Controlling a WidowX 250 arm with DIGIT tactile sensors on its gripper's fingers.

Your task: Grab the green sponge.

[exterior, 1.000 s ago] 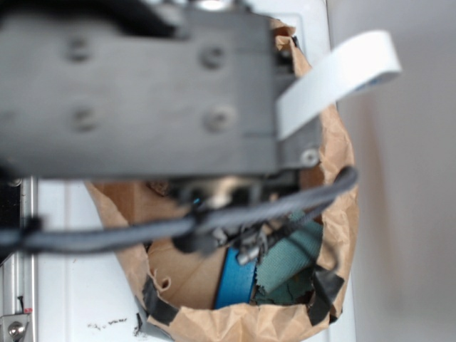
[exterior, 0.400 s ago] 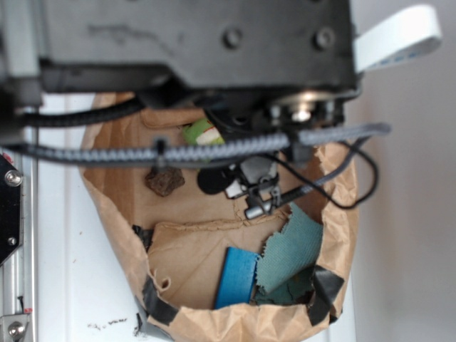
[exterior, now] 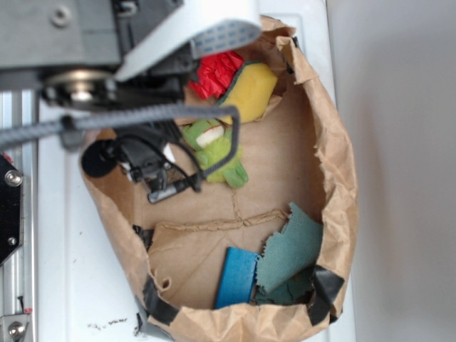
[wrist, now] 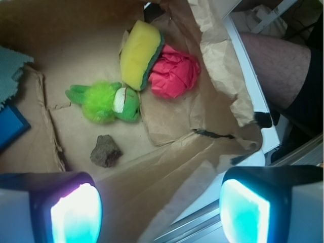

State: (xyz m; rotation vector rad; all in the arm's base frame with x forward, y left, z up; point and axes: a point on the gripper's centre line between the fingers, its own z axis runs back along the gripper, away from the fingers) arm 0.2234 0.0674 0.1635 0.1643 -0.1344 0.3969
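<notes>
The green sponge is a yellow foam block with a dark green layer on one side. It lies at the far end of the brown paper bag, leaning against a red crumpled wad. In the wrist view the green sponge sits top centre, well away from my gripper. The gripper is open, its two glowing pads wide apart at the bottom, with only the bag's folded wall between them. My arm's body fills the top left of the exterior view.
A fuzzy lime-green plush toy lies beside the sponge, and a brown rock lies nearer the gripper. A teal cloth and a blue flat piece lie at the bag's other end. A person's leg is outside the bag.
My arm has moved toward the upper left of the exterior view, uncovering the sponge, the plush toy and the red wad that it hid before.
</notes>
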